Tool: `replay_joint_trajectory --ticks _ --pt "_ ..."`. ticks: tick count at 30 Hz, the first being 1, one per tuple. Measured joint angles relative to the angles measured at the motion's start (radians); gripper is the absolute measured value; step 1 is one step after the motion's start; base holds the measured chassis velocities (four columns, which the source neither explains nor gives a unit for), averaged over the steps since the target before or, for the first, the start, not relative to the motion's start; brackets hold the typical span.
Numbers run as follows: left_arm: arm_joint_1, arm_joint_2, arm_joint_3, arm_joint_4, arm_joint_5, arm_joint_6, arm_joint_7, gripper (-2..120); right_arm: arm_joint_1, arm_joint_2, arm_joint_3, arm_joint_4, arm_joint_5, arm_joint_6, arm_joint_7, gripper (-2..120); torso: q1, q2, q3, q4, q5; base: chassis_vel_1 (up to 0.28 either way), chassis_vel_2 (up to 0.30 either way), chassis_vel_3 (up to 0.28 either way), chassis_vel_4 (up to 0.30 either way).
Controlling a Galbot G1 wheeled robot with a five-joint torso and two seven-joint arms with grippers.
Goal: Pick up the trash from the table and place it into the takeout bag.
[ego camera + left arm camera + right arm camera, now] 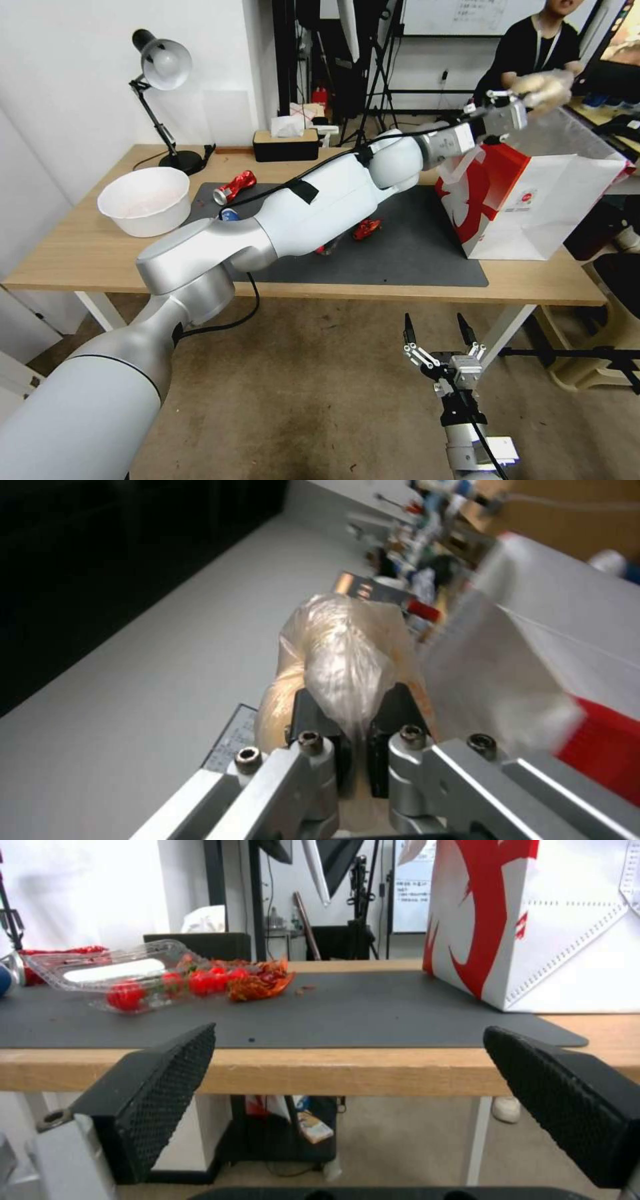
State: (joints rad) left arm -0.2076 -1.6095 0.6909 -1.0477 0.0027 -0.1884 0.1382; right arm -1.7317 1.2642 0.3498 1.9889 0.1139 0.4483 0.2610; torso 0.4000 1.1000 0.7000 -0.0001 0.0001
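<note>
My left gripper (pixel 528 101) reaches across the table (pixel 80 247) and hovers above the open top of the red-and-white takeout bag (pixel 533 207). It is shut on a pale bun in clear plastic (pixel 550 89). In the left wrist view the bun (pixel 340 650) bulges out past the fingers (pixel 313 715), with the bag's edge (pixel 493 680) beside it. A crushed red can (pixel 235 187) and red scraps (pixel 367 229) lie on the dark mat (pixel 413 257). My right gripper (pixel 439 329) hangs open in front of the table's front edge, at about table height.
A white bowl (pixel 145 200) sits at the table's left, with a desk lamp (pixel 163 67) and a black tissue box (pixel 285 143) at the back. A clear plastic tray with red tomatoes (pixel 133 975) lies on the mat (pixel 367 1010), left of the bag (pixel 547 925).
</note>
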Motion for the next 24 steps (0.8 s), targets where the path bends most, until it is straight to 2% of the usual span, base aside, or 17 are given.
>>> replay_joint_trajectory --ticks 6,11,14,16,17,20,21,23,24 --pt "-0.030 0.001 0.055 -0.002 0.056 0.048 0.040 3 -0.001 0.004 0.003 -0.004 -0.001 -0.001 0.000 100 0.000 0.000 0.000 0.0000 -0.0001 0.000 0.000 0.000 0.000" --pt "-0.031 0.001 0.068 0.000 0.057 0.064 0.041 3 -0.005 0.007 0.004 -0.007 -0.002 0.001 0.000 100 0.000 0.000 0.000 0.0000 -0.0001 0.000 0.000 0.000 0.000" --pt "-0.031 0.001 0.068 0.002 0.061 0.068 0.038 7 -0.006 0.007 0.006 -0.008 -0.002 0.003 0.000 100 0.000 0.000 0.000 0.0001 -0.0001 0.000 0.000 0.000 0.000" --pt "-0.031 0.001 0.069 0.007 0.062 0.075 0.035 19 -0.006 0.008 0.009 -0.011 -0.002 0.004 0.000 100 0.000 0.000 0.000 0.0000 -0.0002 0.000 0.000 0.000 0.000" --pt "-0.031 0.001 0.069 0.007 0.062 0.075 0.035 19 -0.006 0.008 0.009 -0.011 -0.002 0.004 0.000 100 0.000 0.000 0.000 0.0000 -0.0002 0.000 0.000 0.000 0.000" --pt "-0.036 0.001 0.068 0.018 0.069 0.084 0.033 33 -0.006 0.011 0.009 -0.012 -0.004 0.004 -0.001 100 0.000 0.000 0.000 0.0001 -0.0001 0.000 0.000 0.000 0.000" --pt "-0.036 0.001 0.068 0.018 0.069 0.084 0.033 33 -0.006 0.011 0.009 -0.012 -0.004 0.004 -0.001 100 0.000 0.000 0.000 0.0001 -0.0001 0.000 0.000 0.000 0.000" --pt "-0.036 0.002 0.061 0.017 0.065 0.088 0.026 43 -0.006 0.013 0.009 -0.012 -0.004 0.004 -0.001 100 0.000 0.000 0.000 0.0000 -0.0001 0.000 0.000 0.000 0.000" --pt "-0.036 0.002 0.061 0.017 0.065 0.088 0.026 43 -0.006 0.013 0.009 -0.012 -0.004 0.004 -0.001 100 0.000 0.000 0.000 0.0000 -0.0001 0.000 0.000 0.000 0.000"
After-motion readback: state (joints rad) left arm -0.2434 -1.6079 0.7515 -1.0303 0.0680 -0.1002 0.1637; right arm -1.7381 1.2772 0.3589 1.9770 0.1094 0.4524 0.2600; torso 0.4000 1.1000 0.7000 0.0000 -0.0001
